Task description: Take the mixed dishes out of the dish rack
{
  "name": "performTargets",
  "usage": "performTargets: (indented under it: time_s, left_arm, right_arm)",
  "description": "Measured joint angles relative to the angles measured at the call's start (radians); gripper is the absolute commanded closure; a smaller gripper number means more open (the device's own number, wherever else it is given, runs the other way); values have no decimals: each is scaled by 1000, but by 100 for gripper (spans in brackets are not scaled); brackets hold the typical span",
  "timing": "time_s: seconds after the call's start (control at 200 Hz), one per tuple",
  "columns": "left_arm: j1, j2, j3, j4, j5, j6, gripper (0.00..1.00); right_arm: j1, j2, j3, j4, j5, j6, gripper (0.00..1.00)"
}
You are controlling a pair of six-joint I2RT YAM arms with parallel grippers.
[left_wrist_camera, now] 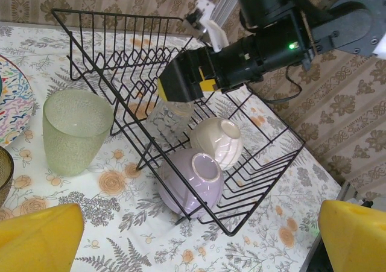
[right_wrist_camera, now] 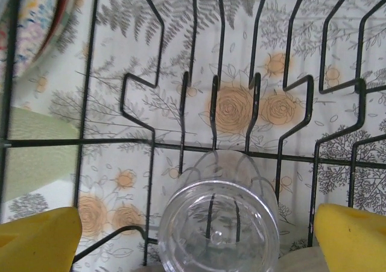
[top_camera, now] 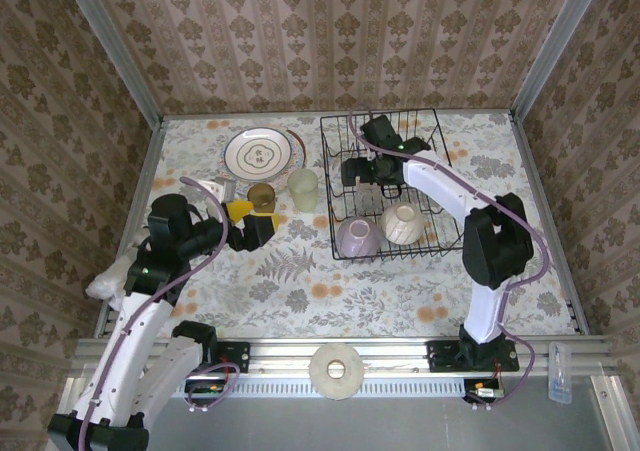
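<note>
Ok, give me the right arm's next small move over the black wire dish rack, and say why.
Probably lower the right gripper a little and close it on the small clear glass. Its yellow fingers stand open on either side of that glass, which sits in the black wire dish rack, and nothing is held yet.
</note>
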State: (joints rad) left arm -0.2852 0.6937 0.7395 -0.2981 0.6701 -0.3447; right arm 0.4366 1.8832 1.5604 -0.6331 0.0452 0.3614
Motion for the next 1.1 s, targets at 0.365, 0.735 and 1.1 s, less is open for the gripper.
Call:
performTargets:
  time_s: [0.365, 0.735, 1.1]
  left_arm:
    - [0, 0, 0, 0, 5, -1, 0]
    - [1, 0, 0, 0, 8, -3, 0]
    - [6, 14, 0, 0, 8, -19, 0]
  right_arm:
    - [0, 84, 1, -31, 4, -19, 7]
    - [3, 146, 31, -30, 20, -21, 20]
    - [11, 151, 35, -28, 30, -22, 54]
